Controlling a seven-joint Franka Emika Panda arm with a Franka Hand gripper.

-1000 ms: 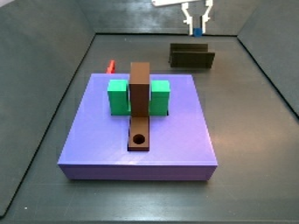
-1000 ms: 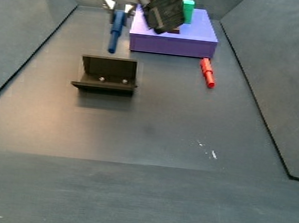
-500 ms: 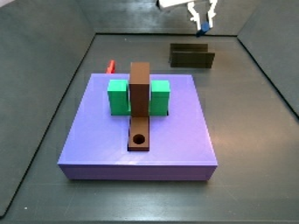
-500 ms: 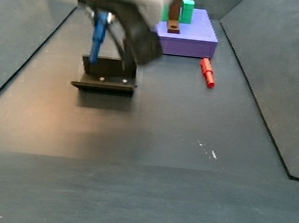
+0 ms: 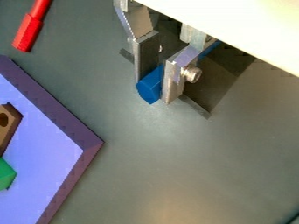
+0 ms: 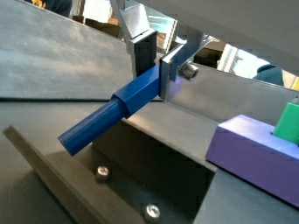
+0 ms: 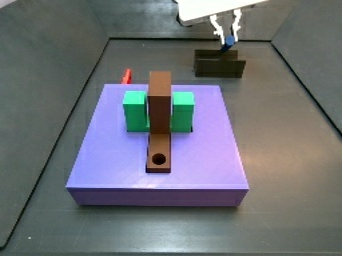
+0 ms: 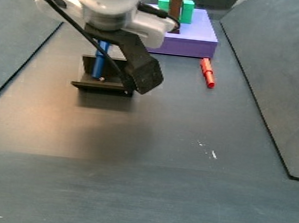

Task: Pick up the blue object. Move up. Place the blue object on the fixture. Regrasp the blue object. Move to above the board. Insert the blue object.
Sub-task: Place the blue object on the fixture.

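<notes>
— The blue object (image 6: 114,112) has come right down over the fixture (image 8: 104,85) now. A second ago it hung well up and off toward the board (image 7: 162,147); now the arm has swung across and dropped it in close.

— So it's past the lift, then?

— I'd say so. It looks like the placing step. In a side view the lower end of the peg (image 8: 101,64) sits just at the fixture's upright wall, though I can't tell whether it's touching yet.

— And the gripper?

— The gripper (image 5: 160,68) is closed down narrow on the peg, silver fingers (image 5: 173,76) pressed on either side of it near its upper end. The blue object sticks out below them at a slant, pointing toward the fixture (image 6: 128,179) underneath.

— Nothing let go?

— No, it's firmly held. In a side view the gripper (image 7: 227,38) hangs directly above the fixture (image 7: 219,65), with a sliver of blue between the fingers.

— The red peg?

— The red peg (image 8: 208,71) lies on the floor beside the board, untouched. The brown bar (image 7: 160,120) with its hole is well away from the arm.
</notes>
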